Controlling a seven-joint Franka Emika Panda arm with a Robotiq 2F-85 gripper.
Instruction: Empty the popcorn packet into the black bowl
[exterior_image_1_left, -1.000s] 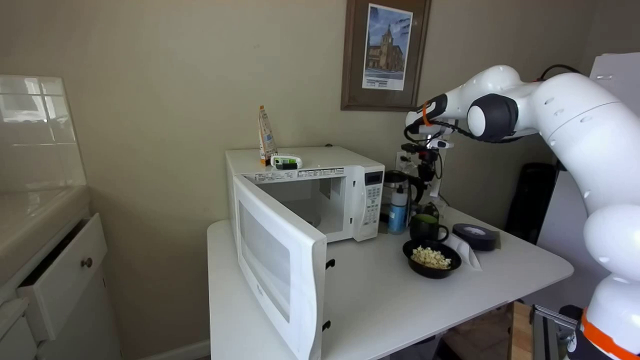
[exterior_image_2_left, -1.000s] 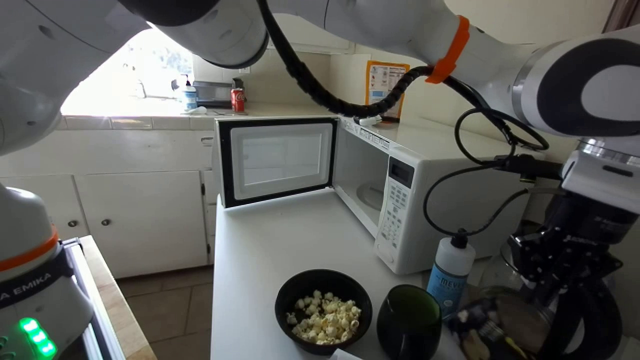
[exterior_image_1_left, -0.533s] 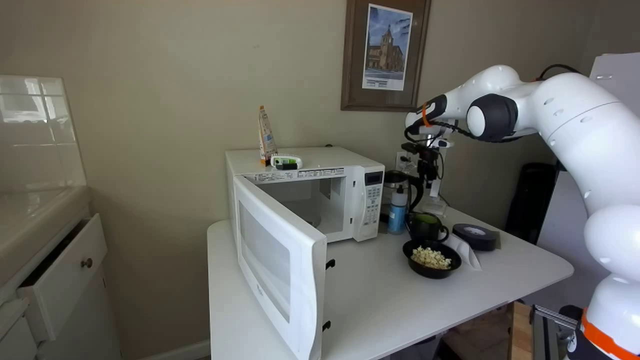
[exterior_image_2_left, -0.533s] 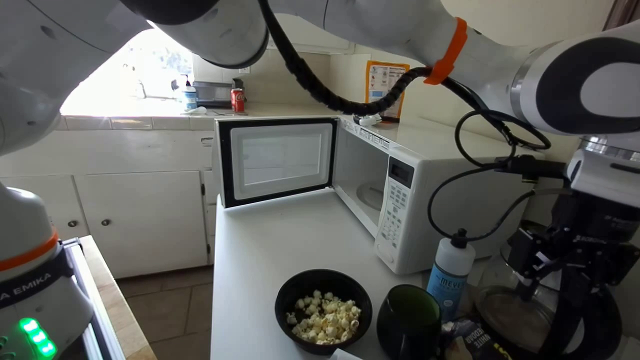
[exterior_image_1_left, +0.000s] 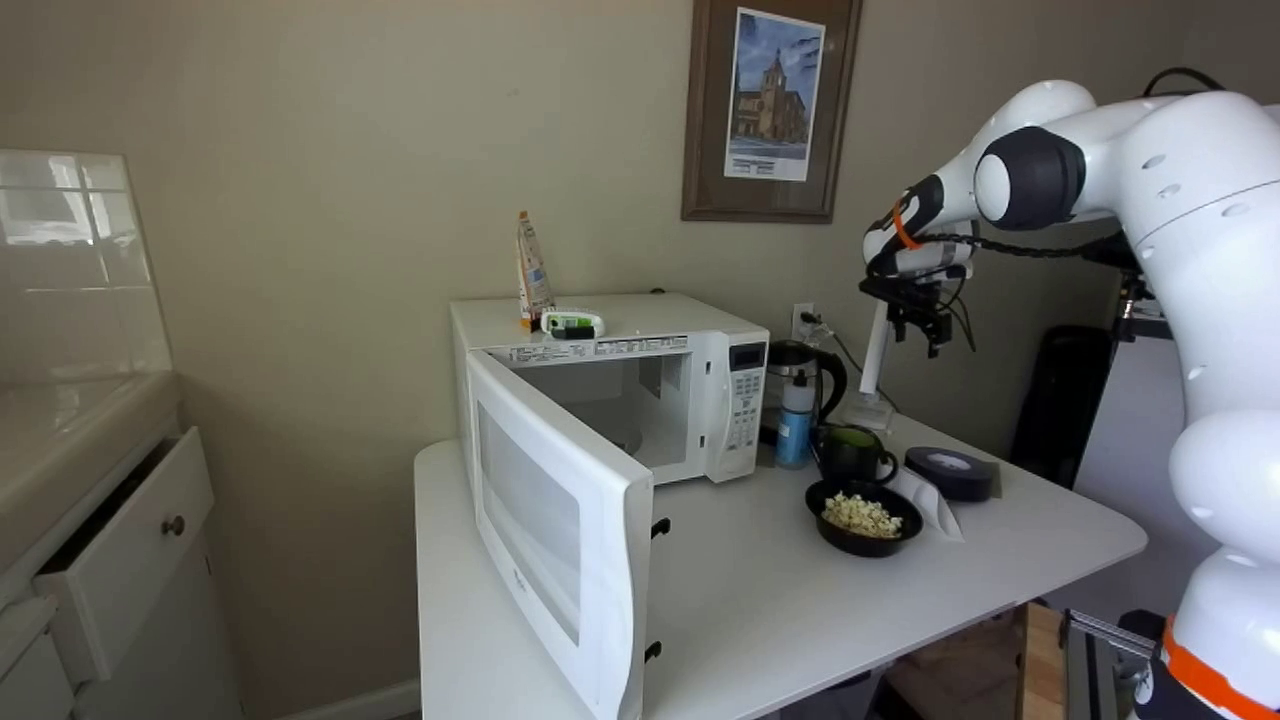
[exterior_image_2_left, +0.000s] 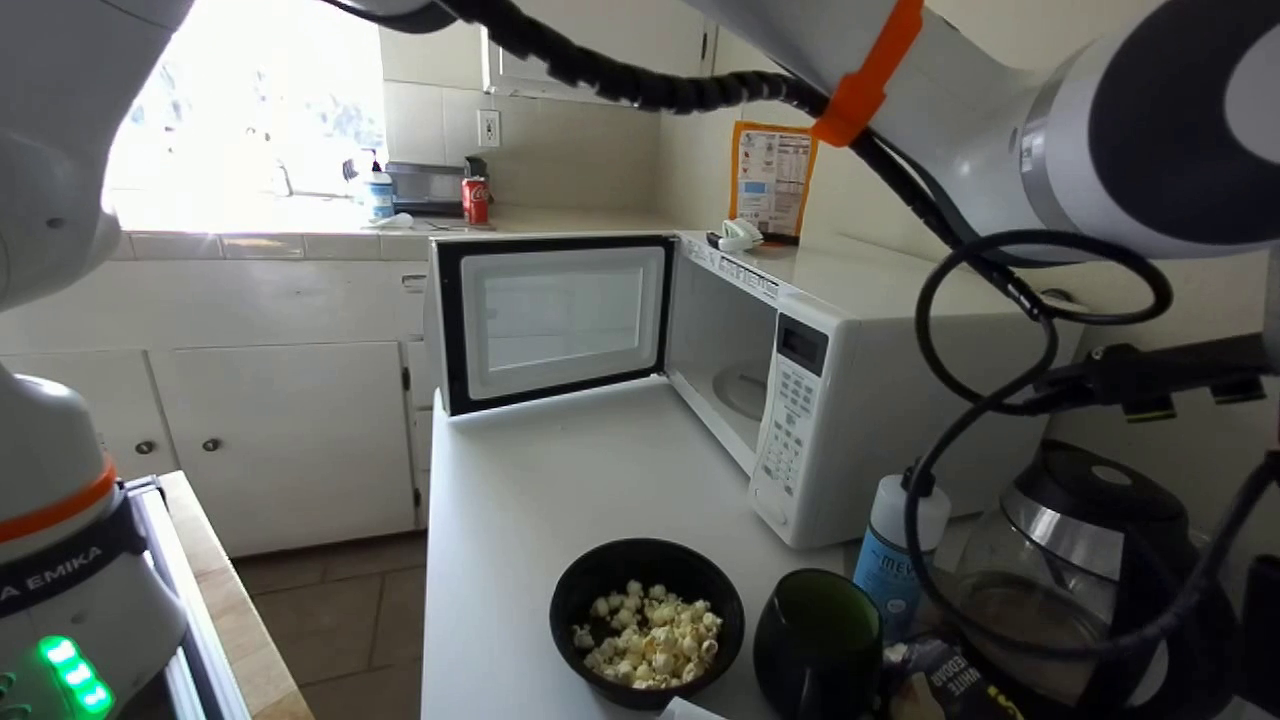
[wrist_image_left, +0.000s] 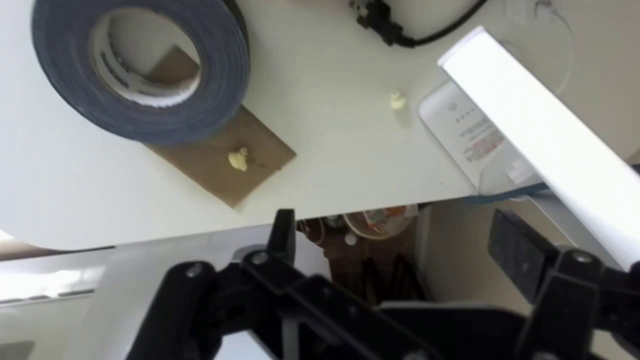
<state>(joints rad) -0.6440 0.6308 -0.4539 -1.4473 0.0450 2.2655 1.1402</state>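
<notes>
Your gripper (wrist_image_left: 395, 240) hangs spread wide, holding nothing, with the tape (wrist_image_left: 224, 70) at 10 o'clock from it in the wrist view. In an exterior view the packet (exterior_image_2_left: 940, 682) lies just beside the mug (exterior_image_2_left: 785, 665), toward 3 o'clock; what shows slants from 10 o'clock to 4, but the frame crops it, so you cannot tell its whole long axis. At 9 o'clock from the mug, the bowl (exterior_image_2_left: 650, 560) holds popcorn (exterior_image_2_left: 655, 640).

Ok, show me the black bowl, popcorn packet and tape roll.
Black bowl (exterior_image_2_left: 665, 564), in an exterior view: inner wall.
Popcorn packet (exterior_image_2_left: 956, 678), in an exterior view: lettered side.
Tape roll (wrist_image_left: 221, 70), in the wrist view: flat face.
</notes>
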